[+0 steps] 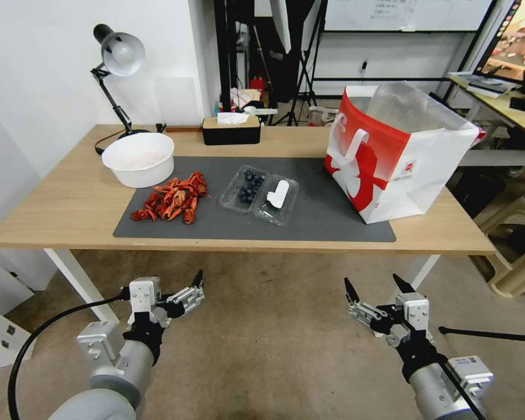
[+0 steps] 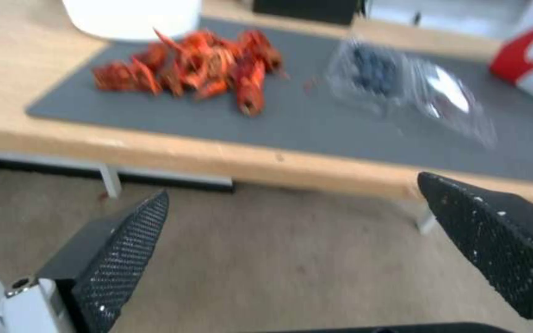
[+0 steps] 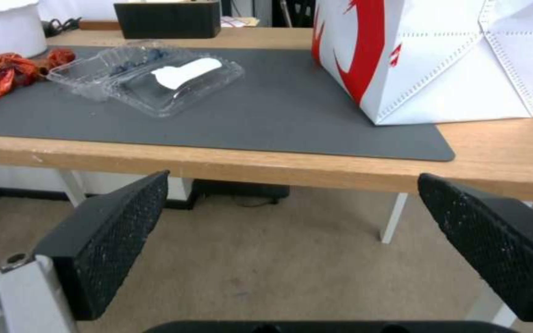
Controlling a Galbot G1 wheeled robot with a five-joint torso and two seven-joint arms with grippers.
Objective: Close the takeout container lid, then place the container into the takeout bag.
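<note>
- Head view: the left gripper [image 1: 197, 284] and the right gripper [image 1: 378, 287] hang a little above table height, short of the wooden table [image 1: 58, 198], fingers spread wide, holding and touching nothing. The takeout container [image 1: 259, 194] lies open and flat on the grey mat [image 1: 321, 216], blueberries in the half toward the crayfish pile [image 1: 172, 200], the lid [image 1: 277, 200] with its white label toward the takeout bag [image 1: 399, 153]. The bag stands upright at the mat's right end, boxy, red and white, with a white strap handle and a clear liner rising from its mouth. A round white bowl [image 1: 138, 158], a desk lamp [image 1: 118, 64] and a black tissue box [image 1: 231, 129] stand farther back.
- Left wrist view: two dark, dimpled fingertips [image 2: 125, 254] stand far apart over the carpet, short of the table edge. Beyond, the crayfish and the clear clamshell are blurred.
- Right wrist view: textured black fingers [image 3: 118, 231] are equally wide, empty. This view gives the bag's creased, stitched white side and the container's ribbed clear plastic sharply.
</note>
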